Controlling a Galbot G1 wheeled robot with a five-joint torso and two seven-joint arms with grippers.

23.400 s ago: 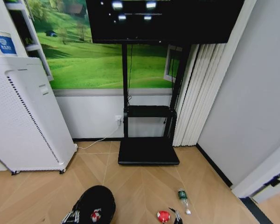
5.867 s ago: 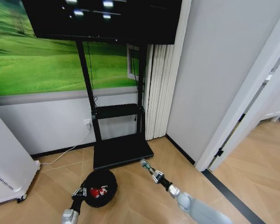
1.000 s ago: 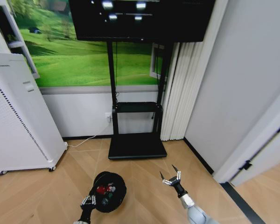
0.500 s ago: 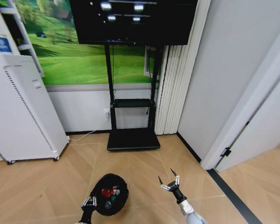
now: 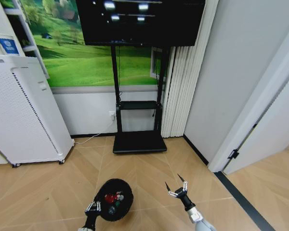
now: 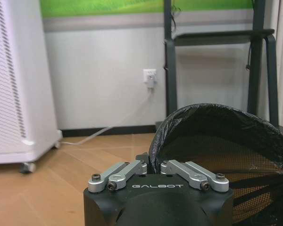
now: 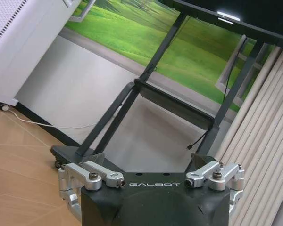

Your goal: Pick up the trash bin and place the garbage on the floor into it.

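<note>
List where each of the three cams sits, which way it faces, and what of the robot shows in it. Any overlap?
Head view: high on the robot, facing forward and down at the floor; left gripper on the trash bin rim, garbage inside, open right gripper.
Left wrist view: low, facing the wall; left gripper at the trash bin.
Right wrist view: low, tilted up at the TV stand; right gripper.
Shared: TV stand, white appliance.

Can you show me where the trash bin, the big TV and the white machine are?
trash bin [image 5: 125,206], head view, black rim.
TV [image 5: 149,24], head view, dark screen.
white perforated appliance [image 5: 24,115], head view, front panel.
</note>
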